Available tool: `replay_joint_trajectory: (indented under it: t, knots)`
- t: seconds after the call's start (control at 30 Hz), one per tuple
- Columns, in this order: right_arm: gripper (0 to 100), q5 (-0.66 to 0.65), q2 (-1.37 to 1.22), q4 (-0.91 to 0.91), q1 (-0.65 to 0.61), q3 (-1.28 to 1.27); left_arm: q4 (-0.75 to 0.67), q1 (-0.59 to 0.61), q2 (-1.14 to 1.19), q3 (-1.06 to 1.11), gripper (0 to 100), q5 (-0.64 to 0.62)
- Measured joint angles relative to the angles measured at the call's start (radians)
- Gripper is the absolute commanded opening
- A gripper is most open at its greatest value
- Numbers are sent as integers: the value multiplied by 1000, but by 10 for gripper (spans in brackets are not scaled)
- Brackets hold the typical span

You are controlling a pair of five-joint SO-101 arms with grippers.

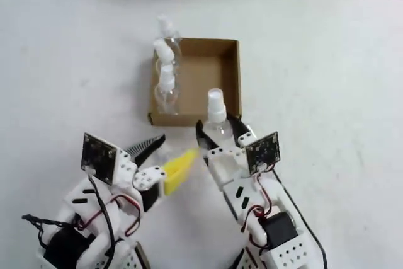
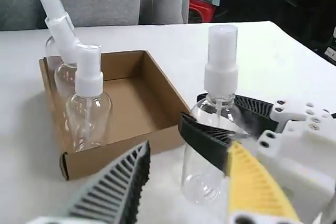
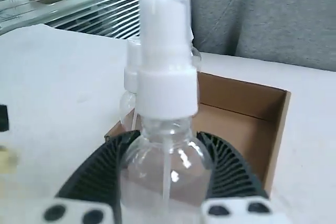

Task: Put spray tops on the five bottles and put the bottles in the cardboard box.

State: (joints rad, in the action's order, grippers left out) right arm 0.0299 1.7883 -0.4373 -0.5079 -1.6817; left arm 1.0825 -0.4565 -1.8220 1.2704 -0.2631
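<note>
The left claw (image 1: 177,145) gapes wide and empty over the counter (image 1: 327,67). Beside it, the right claw (image 1: 218,128) grips a capped bottle (image 3: 163,171), upright just outside the cardboard box's (image 1: 234,74) near wall. Two spray-topped bottles (image 1: 166,92) stand inside along one wall. A third bottle (image 1: 167,29) at the far corner may be inside or just beyond.

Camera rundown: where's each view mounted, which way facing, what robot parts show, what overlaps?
High view: fixed overhead, looking down at the table; shows left gripper open, right gripper around a bottle by the cardboard box.
Left wrist view: on the left wrist, facing the box; own black and yellow jaws in front.
Right wrist view: on the right wrist, facing the box; own black jaws flank the bottle.
Shared: all three show that bottle and the box.
</note>
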Motion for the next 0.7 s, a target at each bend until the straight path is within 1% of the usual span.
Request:
replay_joint_trajectory:
  t: [0.03, 0.1, 0.2, 0.37, 0.5, 0.7]
  knots:
    - [15, 0, 0, 3, 0, 0, 0, 18, 0, 0, 11, 2]
    - [15, 0, 0, 23, 9, 0, 0, 52, 0, 0, 49, 11]
    - [15, 0, 0, 89, 32, 0, 0, 95, 0, 0, 22, 68]
    - [15, -58, 0, 222, 94, 0, -9, 166, -5, 58, 23, 81]
    - [15, -66, 0, 250, 109, 0, -81, 196, 5, 169, 23, 81]
    - [15, -66, 0, 288, 132, 0, -190, 199, 6, 287, 23, 83]
